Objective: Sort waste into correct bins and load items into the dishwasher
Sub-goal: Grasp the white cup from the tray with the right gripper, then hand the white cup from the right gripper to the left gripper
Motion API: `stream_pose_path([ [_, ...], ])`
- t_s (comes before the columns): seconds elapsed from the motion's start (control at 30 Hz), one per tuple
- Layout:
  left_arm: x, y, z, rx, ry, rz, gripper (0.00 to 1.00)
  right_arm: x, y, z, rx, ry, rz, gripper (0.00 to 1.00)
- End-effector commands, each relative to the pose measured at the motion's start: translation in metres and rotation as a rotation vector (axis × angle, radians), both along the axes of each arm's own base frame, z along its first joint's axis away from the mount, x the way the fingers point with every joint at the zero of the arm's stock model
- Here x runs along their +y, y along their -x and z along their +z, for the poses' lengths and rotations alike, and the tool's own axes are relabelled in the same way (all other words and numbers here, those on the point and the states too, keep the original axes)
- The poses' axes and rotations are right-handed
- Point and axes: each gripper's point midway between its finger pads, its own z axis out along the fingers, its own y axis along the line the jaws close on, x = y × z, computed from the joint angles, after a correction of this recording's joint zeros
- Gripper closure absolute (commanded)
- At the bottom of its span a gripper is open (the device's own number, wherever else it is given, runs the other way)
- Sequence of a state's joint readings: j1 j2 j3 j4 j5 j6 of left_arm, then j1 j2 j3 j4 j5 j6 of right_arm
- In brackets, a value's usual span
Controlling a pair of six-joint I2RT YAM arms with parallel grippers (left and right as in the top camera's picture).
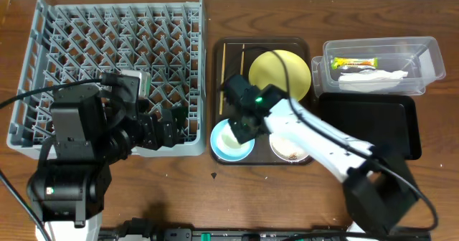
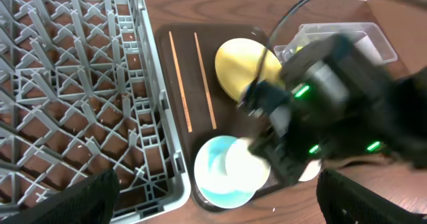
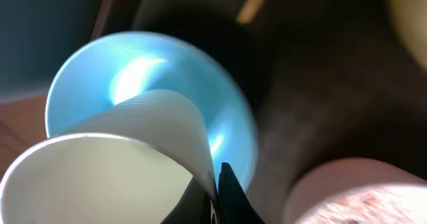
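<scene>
My right gripper [image 3: 217, 184] is shut on the rim of a white cup [image 3: 100, 177] and holds it tilted just over the light blue bowl [image 3: 153, 71] at the front left of the brown serving tray [image 1: 229, 54]. From overhead the white cup [image 1: 229, 135] sits inside the blue bowl's [image 1: 231, 153] outline. The yellow plate [image 1: 280, 72] and the chopsticks [image 2: 180, 77] lie on the same tray. My left gripper [image 2: 217, 197] is open and empty beside the grey dish rack's [image 1: 107, 47] front right corner. The wrapper [image 1: 353, 63] and napkin [image 1: 373, 77] lie in the clear tub [image 1: 423, 54].
A whitish bowl [image 1: 290, 149] with rice scraps stands on the serving tray right of the blue bowl. The black tray [image 1: 369, 123] lies in front of the clear tub, partly under my right arm. Bare wooden table runs along the front edge.
</scene>
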State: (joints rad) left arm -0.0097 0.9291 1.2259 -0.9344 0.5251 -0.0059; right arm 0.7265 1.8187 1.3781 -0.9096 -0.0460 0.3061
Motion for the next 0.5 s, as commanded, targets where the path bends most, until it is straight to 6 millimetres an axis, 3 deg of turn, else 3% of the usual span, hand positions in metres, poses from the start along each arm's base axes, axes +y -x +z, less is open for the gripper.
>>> stream_pose_path([
  [0.0,-0.003,-0.001,0.01,0.015,0.069,0.038,0.05,-0.017,-0.021,0.077,-0.102,-0.214,-0.048,0.99],
  [0.1,-0.019,0.001,0.018,0.026,0.167,-0.023,0.05,-0.024,-0.028,0.153,-0.184,-0.529,0.021,0.99],
  [0.2,-0.051,0.011,0.042,0.019,0.342,-0.212,0.05,-0.021,-0.021,0.226,-0.236,-0.873,0.154,0.99],
  [0.33,-0.084,0.038,0.077,0.005,0.551,-0.528,0.05,-0.001,0.013,0.271,-0.236,-1.118,0.446,0.99],
  [0.47,-0.09,0.051,0.088,0.011,0.619,-0.634,0.06,0.011,0.036,0.289,-0.245,-1.209,0.616,0.99],
])
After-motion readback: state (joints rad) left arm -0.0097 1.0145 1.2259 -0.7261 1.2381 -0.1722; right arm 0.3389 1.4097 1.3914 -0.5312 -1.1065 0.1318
